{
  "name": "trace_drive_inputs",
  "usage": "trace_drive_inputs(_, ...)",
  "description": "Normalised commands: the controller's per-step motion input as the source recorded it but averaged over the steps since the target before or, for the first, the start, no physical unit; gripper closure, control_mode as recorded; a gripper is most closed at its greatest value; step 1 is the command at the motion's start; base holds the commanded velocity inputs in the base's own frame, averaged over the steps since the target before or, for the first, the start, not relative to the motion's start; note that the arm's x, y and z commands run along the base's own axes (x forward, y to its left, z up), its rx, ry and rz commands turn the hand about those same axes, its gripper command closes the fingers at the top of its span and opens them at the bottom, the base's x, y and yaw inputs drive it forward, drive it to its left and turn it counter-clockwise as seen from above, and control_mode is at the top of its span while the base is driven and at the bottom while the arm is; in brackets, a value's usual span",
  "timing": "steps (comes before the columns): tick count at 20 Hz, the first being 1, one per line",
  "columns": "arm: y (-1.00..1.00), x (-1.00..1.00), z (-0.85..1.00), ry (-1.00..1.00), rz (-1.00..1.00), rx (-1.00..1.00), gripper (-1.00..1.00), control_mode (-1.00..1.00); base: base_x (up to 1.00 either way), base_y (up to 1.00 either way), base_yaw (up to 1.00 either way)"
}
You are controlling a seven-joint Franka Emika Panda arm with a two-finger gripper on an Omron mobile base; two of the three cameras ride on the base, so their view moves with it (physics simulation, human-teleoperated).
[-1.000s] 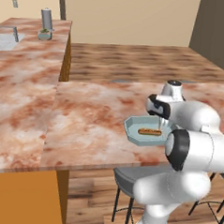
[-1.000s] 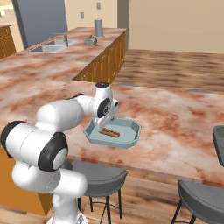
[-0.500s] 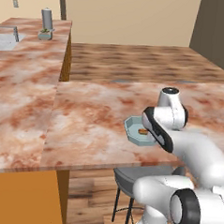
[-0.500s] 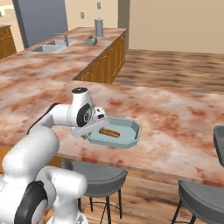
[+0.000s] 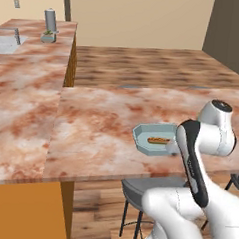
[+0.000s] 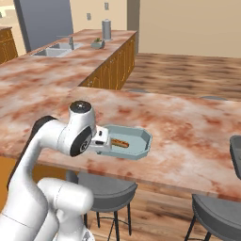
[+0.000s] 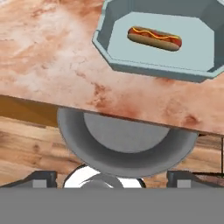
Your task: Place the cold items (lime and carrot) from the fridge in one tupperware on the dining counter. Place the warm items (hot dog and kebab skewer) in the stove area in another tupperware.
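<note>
A hot dog (image 7: 154, 38) with a mustard line lies in a light blue tupperware (image 7: 113, 65) near the front edge of the dining counter (image 7: 48, 65). The base views show the same hot dog (image 5: 158, 141) (image 6: 119, 142) in that tupperware (image 5: 140, 143) (image 6: 141, 151). My gripper (image 6: 100, 140) is open and holds nothing. It hangs just off the tupperware's near left side, above the counter's edge. In the hand view my gripper (image 7: 113, 177) has its fingertips (image 7: 41, 177) spread wide over a stool. The lime, carrot and kebab skewer are out of view.
A grey stool (image 7: 127, 144) (image 6: 101, 188) stands under the counter edge below my hand, and another stool (image 6: 221, 216) is to the right. A sink (image 6: 54, 51), a metal canister (image 6: 107, 29) and a small bowl (image 6: 97, 44) sit on the far counter.
The arm has folded back toward the base. The hand has drawn away from above the tupperware to the counter's front edge. The hot dog stays in the tupperware, and the jaws have stayed open.
</note>
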Motion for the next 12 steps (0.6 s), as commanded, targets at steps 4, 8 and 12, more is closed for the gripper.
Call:
trace_drive_inputs(4,0.48,-0.92,0.53,-0.38,-0.50,0.00,-1.00,-1.00,0.00,0.00,0.00)
trace_drive_inputs(8,0.57,-0.64,0.39,-0.14,-0.45,-0.03,-1.00,-1.00,0.00,0.00,0.00)
trace_drive_inputs(12,0.29,-0.41,0.11,-0.07,-0.11,-0.04,-1.00,-1.00,0.00,0.00,0.00)
